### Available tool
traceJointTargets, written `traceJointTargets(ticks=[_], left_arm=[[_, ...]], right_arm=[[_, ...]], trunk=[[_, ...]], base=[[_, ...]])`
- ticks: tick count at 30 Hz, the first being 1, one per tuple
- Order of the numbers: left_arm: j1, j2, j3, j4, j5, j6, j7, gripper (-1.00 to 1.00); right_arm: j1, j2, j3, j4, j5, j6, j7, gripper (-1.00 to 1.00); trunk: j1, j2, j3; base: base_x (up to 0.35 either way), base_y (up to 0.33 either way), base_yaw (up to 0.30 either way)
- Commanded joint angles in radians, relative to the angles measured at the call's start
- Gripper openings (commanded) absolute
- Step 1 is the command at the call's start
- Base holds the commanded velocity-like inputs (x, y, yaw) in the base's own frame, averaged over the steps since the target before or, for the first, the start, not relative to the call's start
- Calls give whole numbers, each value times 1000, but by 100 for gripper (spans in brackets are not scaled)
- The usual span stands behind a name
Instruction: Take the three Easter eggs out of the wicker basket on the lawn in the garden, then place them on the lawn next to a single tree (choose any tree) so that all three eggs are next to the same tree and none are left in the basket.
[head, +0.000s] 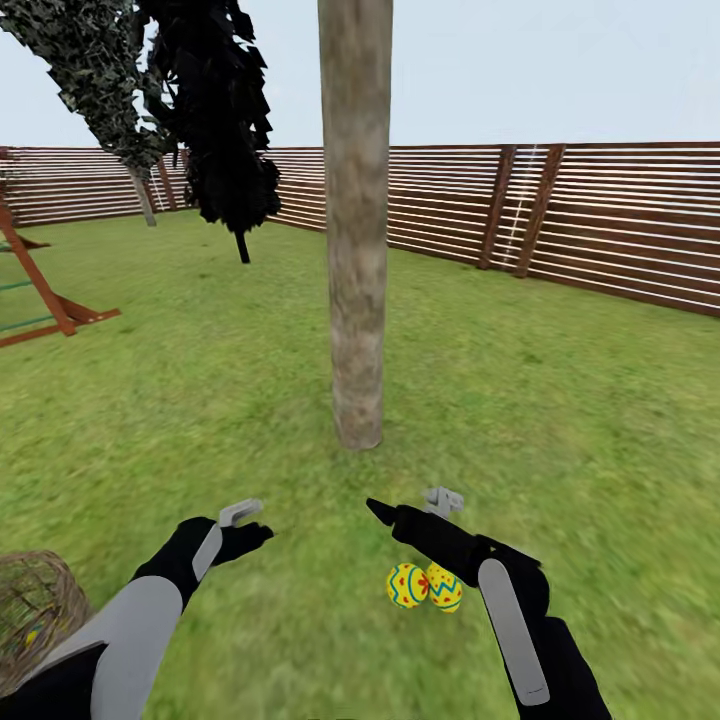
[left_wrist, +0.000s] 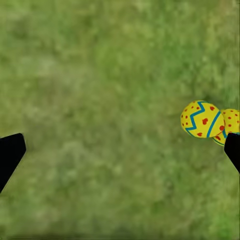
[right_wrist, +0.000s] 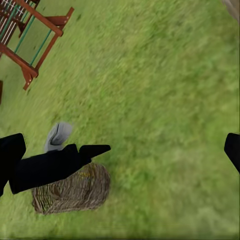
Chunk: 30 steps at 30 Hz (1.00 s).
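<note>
Two yellow Easter eggs (head: 407, 585) (head: 445, 587) with blue zigzags and red dots lie touching on the lawn (head: 560, 450), a short way in front of the tree (head: 355, 250) with the pale bare trunk. My right gripper (head: 410, 503) hovers open just above and beyond them, holding nothing. My left gripper (head: 250, 525) is open and empty over bare grass; in the left wrist view the eggs (left_wrist: 201, 120) lie near one of its fingers (left_wrist: 232, 150). The wicker basket (head: 35, 600) stands by my left forearm; its inside is too blurred to read. It shows again as the basket (right_wrist: 75, 187) under the left arm (right_wrist: 55, 162).
A brown slat fence (head: 600, 220) rings the garden. A red-brown play tower (head: 40, 290) stands at the far left. Two dark narrow trees (head: 220, 130) rise at the back left. Open grass stretches right of the trunk.
</note>
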Motion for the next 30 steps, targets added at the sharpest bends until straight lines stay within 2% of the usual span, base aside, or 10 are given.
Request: traceJointTargets(ticks=[1,9,19,30], left_arm=[[0,0,6,-1,-5,5,-5,100],[-1,0,7,-1,-5,5,-6,100],[-1,2,8,-1,-5,4,-7,100],[-1,3,8,-14,-3,6,-7,100]], right_arm=[[-1,1,-1,-1,4,4,5,100],[-1,1,-1,-1,4,5,5,100],[-1,1,-1,-1,4,5,5,100],[-1,1,-1,-1,4,4,5,100]], trunk=[[0,-1,-1],[0,-1,-1],[0,-1,-1],[0,-1,-1]], base=[[-36,27,288],[-38,32,288],[-27,199,289],[0,18,289]])
